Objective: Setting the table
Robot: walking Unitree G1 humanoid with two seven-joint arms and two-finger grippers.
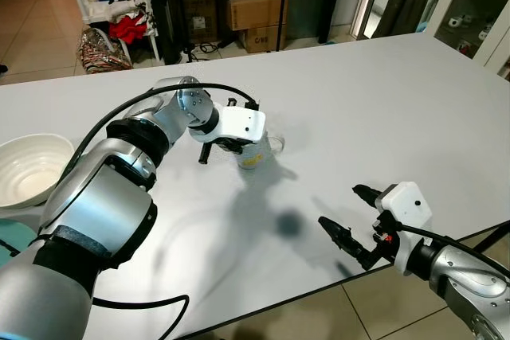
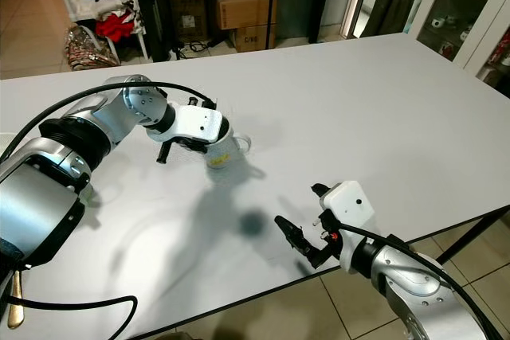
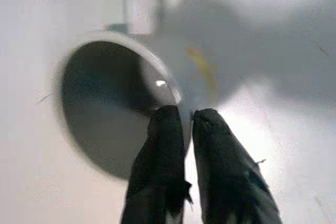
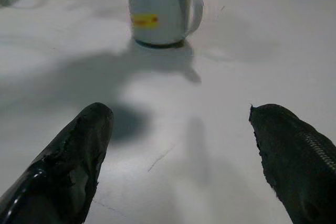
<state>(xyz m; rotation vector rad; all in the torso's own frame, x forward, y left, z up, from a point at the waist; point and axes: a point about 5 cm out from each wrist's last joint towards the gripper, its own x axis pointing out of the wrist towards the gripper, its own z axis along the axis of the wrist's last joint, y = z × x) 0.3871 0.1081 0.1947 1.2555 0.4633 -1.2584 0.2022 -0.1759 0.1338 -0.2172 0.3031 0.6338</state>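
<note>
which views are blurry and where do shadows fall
Left wrist view: soft, out of focus, the mug blurred at close range, left gripper pinching its rim. Right wrist view: mug slightly smeared, shadows across the table. Eye views: sharp, arm shadows pooling beside the right gripper.

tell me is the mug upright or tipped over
Upright. The mug is held just above the white table, mouth up, handle to the side. The left gripper pinches its rim, one finger inside and one outside.
</note>
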